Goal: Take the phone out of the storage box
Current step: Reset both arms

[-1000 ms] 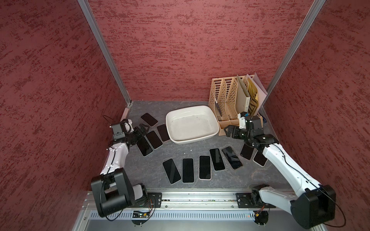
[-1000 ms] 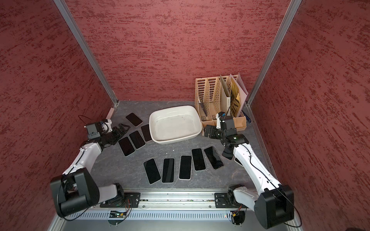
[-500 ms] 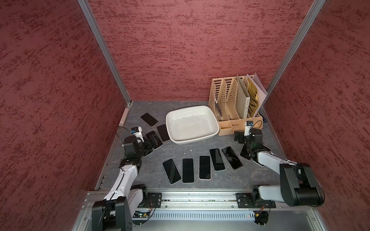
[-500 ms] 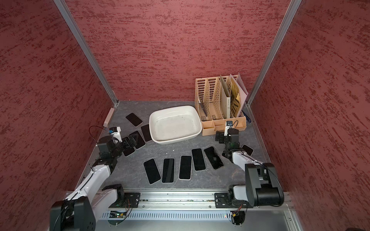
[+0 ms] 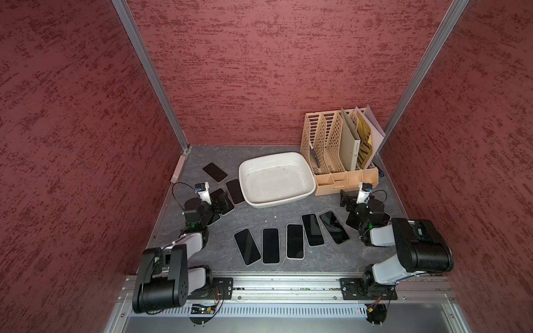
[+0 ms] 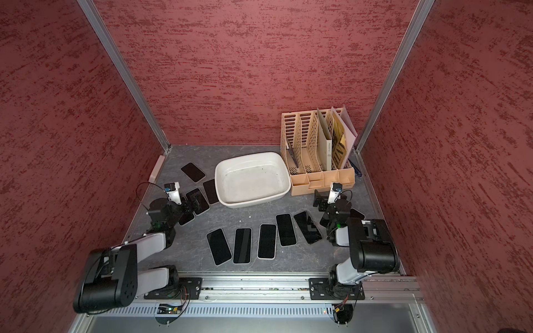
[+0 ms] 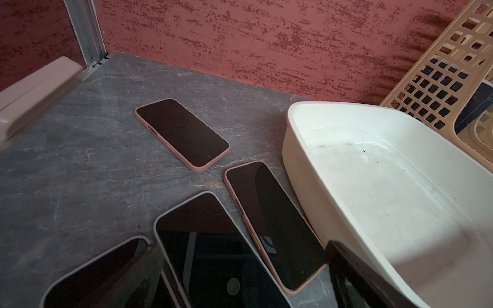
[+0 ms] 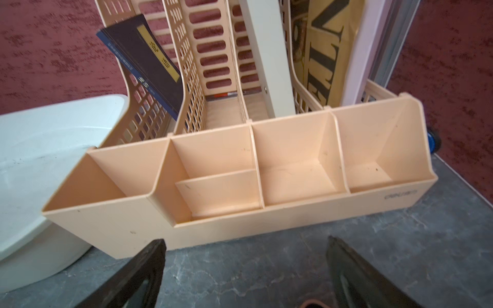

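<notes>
The shallow white plastic storage box (image 5: 275, 203) with rounded corners stands at the middle of the back edge of the grey marbled tabletop (image 5: 259, 219). Just beside its right side stands the beige slotted plastic file organizer (image 5: 346, 180), and a dark blue book (image 8: 144, 58) leans in it. The black-screened phones (image 5: 294, 240) all lie flat on the tabletop outside the storage box. Five are in a row toward the front edge and four are near the left edge. The left gripper (image 7: 244, 246) hangs low over these four, with its fingers wide apart and holding nothing. The right gripper (image 8: 244, 241) faces the organizer's front tray, its fingers also apart.
</notes>
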